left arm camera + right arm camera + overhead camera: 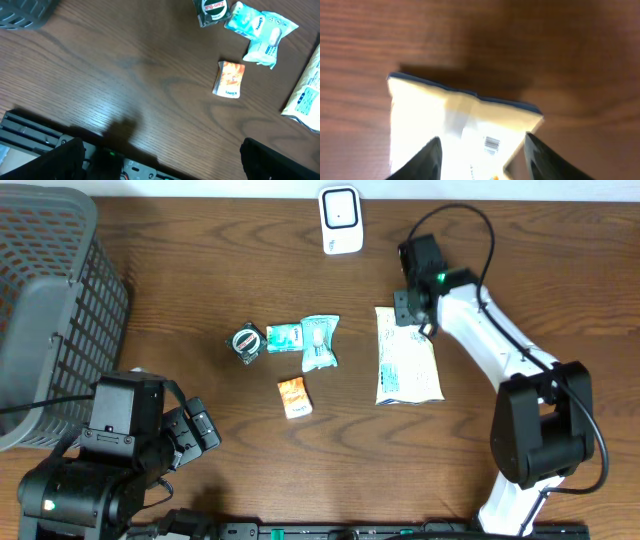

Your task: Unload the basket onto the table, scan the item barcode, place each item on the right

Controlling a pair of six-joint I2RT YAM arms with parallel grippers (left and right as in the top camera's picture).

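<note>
The right claw point(482, 142) stands open above the top end of a white packet point(406, 360). In the right wrist view its two dark fingers point(431, 159) are apart, one on each side of the middle of the packet. I cannot tell if the fingertips touch it. The packet lies flat on the brown wooden surface point(200, 260), right of centre, with its long side running away from the robot. Its far edge has a thin blue line. A small barcode point(491, 143) shows on the upper face, between the two fingers.

A white scanner point(341, 220) stands at the far edge of the surface, well apart from the packet and to its left.

The left claw point(198, 428) is at the near left corner, wide open and holding nothing. In the left wrist view its two dark fingers point(65, 160) sit far apart at the bottom corners, the left one over a black metal rail, the right one over bare wood.

In the middle of the surface lie some small things. There is a small dark box, and just beside it two light green packets point(320, 342), the larger one on the right. A small orange packet point(294, 396) lies alone, nearer to the robot. A grey basket point(40, 300) takes the far left corner.
</note>
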